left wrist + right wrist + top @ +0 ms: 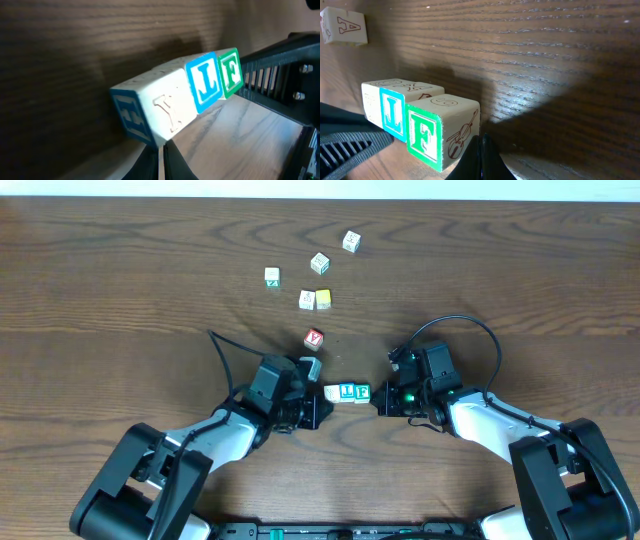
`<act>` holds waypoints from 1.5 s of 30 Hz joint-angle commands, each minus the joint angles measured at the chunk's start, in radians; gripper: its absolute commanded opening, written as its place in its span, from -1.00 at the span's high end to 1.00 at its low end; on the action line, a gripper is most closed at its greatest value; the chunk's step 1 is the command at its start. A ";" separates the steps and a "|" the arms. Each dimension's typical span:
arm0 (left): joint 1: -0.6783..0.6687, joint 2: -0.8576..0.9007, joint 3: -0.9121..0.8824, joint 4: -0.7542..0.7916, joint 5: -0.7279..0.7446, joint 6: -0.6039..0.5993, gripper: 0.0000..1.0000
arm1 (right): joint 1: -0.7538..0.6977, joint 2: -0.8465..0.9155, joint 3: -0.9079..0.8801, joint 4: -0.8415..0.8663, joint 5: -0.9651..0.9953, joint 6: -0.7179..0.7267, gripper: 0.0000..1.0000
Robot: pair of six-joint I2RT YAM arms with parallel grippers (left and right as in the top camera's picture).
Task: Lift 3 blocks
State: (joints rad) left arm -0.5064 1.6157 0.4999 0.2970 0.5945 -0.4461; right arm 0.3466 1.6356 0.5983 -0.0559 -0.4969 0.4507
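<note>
One wide, dark wooden surface point(120, 270) carries everything. Both my arms reach in from the near edge, low and bent, and angle toward each other so that they almost meet near the middle. The left arm point(215, 435) slants up to the right and the right arm point(480, 415) up to the left.

My left tool point(320, 404) has its fingers pressed together with nothing between them. Its tip touches the outer end of the cream block point(333, 392), low on the corner as my left wrist view shows it. My right tool point(377, 399) is closed the same way, grasping nothing, with its tip against the free end of the green F block point(362, 392).

Between those two sits the blue L block point(348, 391), so the three blocks form one tight row, face to face, pinched end to end between my two tool tips. Whether the row is clear of the wood or resting on it I cannot tell.

Beyond the row lies a red Y cube point(314, 338), near the left tool's body. Farther back a yellow cube point(323, 298) touches a pale cube point(307, 300), and three more cubes point(319, 263) lie scattered apart behind them.
</note>
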 commanded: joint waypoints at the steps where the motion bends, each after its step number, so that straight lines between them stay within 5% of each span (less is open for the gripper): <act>1: -0.012 0.002 0.002 0.005 -0.029 -0.005 0.85 | 0.009 0.016 -0.011 -0.003 0.021 -0.019 0.97; 24: -0.042 -0.002 -0.001 -0.147 0.045 0.098 0.86 | 0.009 0.010 -0.011 -0.166 0.037 -0.022 0.97; 45: -0.042 -0.005 -0.001 -0.143 0.041 0.098 0.86 | 0.093 0.008 -0.011 -0.079 0.074 -0.026 0.97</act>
State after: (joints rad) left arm -0.5453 1.6119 0.5018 0.1642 0.6518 -0.3653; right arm 0.4316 1.6222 0.6044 -0.1326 -0.5022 0.4362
